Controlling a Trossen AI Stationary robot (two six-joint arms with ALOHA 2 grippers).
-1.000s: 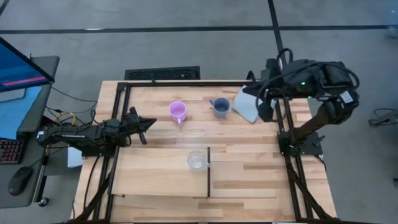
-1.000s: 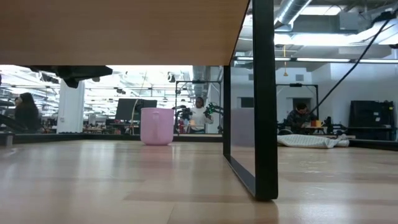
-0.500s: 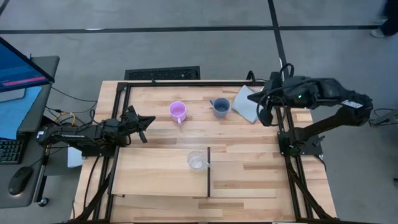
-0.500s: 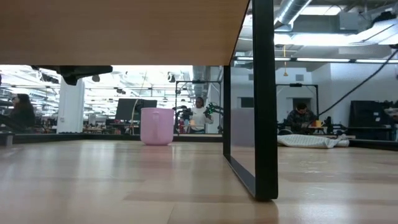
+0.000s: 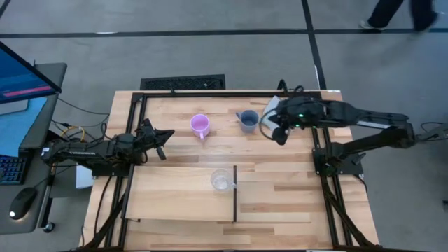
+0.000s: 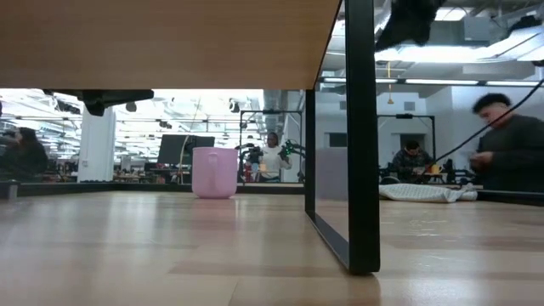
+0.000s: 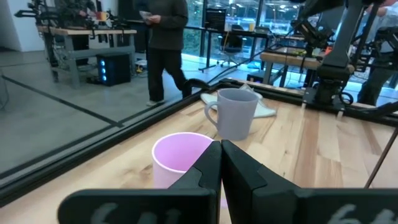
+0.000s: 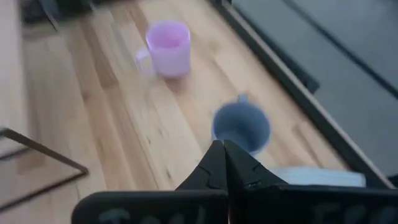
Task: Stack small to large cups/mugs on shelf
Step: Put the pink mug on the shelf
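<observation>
There are 3 vessels and 2 arms. The clear cup (image 5: 221, 180) stands on the pale shelf (image 5: 182, 203), just beside its black dividing strip (image 5: 234, 194). The 2 mugs stand on the tabletop beyond the shelf: 1 pink mug (image 5: 200, 126) and 1 blue-grey mug (image 5: 248, 120), apart from each other. The right gripper (image 5: 279, 133) hovers just beside the blue-grey mug, over the grey cloth (image 5: 271, 110), fingers pressed together. The left gripper (image 5: 162, 142) waits near the pink mug, fingers likewise together.
</observation>
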